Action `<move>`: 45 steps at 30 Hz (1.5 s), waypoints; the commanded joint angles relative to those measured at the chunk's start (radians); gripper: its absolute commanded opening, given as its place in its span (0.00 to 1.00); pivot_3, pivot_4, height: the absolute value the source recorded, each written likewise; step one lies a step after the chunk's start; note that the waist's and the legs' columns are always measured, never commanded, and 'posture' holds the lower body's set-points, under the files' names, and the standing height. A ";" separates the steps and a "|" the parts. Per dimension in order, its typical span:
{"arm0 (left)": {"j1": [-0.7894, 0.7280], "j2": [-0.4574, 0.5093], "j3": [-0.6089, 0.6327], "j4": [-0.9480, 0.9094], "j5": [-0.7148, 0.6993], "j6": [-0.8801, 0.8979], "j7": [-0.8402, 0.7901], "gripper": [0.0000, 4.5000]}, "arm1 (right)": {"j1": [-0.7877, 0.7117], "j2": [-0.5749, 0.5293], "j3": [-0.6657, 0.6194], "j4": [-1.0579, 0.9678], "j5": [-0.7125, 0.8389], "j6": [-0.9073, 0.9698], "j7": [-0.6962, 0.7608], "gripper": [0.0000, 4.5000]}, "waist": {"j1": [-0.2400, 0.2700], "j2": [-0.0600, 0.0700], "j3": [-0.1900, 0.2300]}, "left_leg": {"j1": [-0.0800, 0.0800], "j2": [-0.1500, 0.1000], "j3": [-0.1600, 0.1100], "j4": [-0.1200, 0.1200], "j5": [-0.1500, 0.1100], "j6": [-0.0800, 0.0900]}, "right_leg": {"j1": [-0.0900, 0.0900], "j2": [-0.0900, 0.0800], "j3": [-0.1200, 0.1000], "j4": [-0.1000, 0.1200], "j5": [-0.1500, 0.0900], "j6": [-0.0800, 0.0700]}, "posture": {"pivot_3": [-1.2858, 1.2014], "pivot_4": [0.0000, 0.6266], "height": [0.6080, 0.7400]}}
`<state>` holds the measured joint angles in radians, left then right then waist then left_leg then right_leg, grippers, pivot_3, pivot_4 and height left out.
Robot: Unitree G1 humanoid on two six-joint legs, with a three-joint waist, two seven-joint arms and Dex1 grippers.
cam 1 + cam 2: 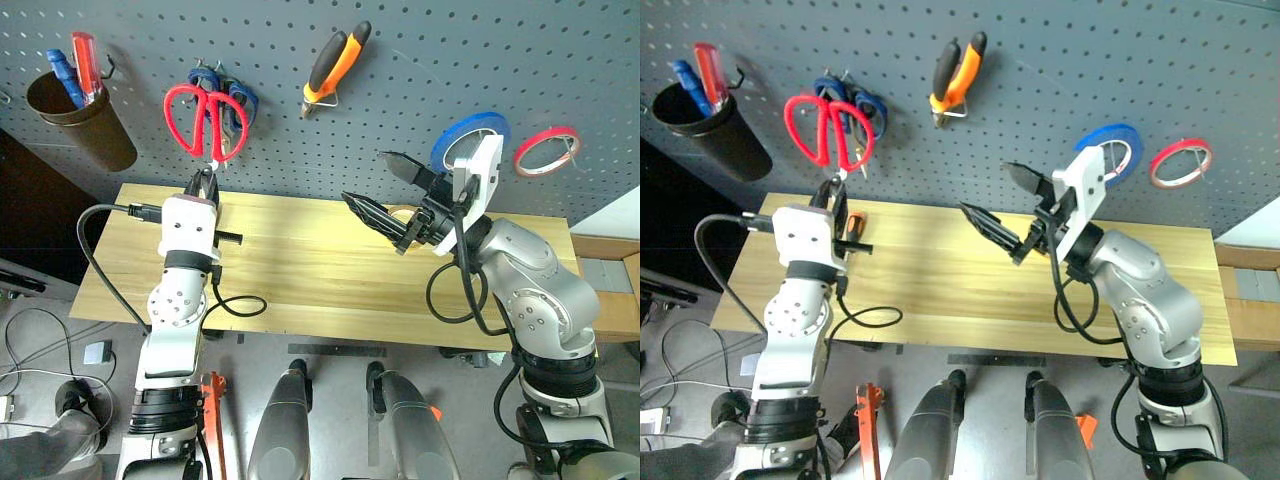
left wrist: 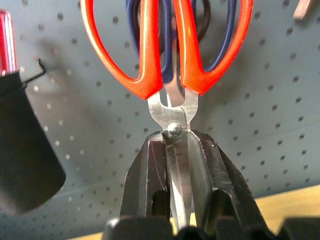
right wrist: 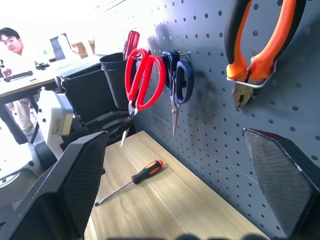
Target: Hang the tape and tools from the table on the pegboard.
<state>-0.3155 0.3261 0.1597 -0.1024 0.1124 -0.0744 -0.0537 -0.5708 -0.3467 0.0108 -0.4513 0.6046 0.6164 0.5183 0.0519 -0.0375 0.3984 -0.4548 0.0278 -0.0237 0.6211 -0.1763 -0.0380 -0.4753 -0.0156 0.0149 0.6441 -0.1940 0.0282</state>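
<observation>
Red-handled scissors [image 1: 205, 120] stand handles-up against the dark grey pegboard [image 1: 420, 60], overlapping the blue-handled scissors [image 1: 243, 100]. My left gripper [image 2: 176, 135] is shut on their silver blades just below the pivot. I cannot tell whether a handle sits on a hook. The orange-and-black pliers [image 1: 335, 65] hang on the board higher up, and the blue tape [image 1: 485, 118] hangs to the right. My right gripper [image 1: 366, 177] hovers open over the middle of the wooden table [image 1: 300, 270], holding nothing.
An orange-handled screwdriver [image 3: 132, 181] lies on the table near the board, beside my left arm. A dark cup [image 1: 85, 120] holding screwdrivers hangs at the board's left. A red tape ring [image 1: 548, 130] hangs at the far right. A person [image 3: 12, 40] sits in the background.
</observation>
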 commanded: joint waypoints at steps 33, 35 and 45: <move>-0.107 0.005 0.023 0.158 -0.145 0.215 -0.088 0.96 | 0.006 -0.011 -0.012 -0.084 0.015 -0.001 -0.046 1.00 | -0.016 0.000 0.000 | 0.000 0.000 -0.001 0.006 0.000 0.000 | 0.002 0.003 0.000 0.001 0.002 0.002 | 0.57 0.63 1.00; -0.053 0.014 0.040 0.125 -0.168 0.229 -0.109 0.96 | 0.009 -0.011 -0.012 -0.085 0.017 -0.001 -0.045 1.00 | -0.022 0.000 0.000 | 0.000 0.000 -0.001 0.006 0.000 0.000 | 0.002 0.002 0.000 0.002 0.002 0.002 | 0.57 0.64 1.00; -0.070 0.117 0.122 0.295 -0.253 0.530 -0.152 0.96 | 0.040 -0.012 0.004 -0.105 0.034 0.023 -0.047 1.00 | -0.021 0.000 0.000 | 0.000 0.002 -0.001 0.006 0.001 0.001 | 0.002 0.003 -0.003 0.003 0.002 0.002 | 0.57 0.67 1.00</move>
<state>-0.3112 0.4097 0.2685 0.1459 -0.1194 0.3965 -0.1967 -0.5350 -0.3540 0.0231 -0.4891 0.6118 0.6298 0.4744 0.0310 -0.0374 0.3983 -0.4552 0.0290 -0.0237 0.6274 -0.1754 -0.0368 -0.4731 -0.0125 0.0125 0.6465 -0.1921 0.0300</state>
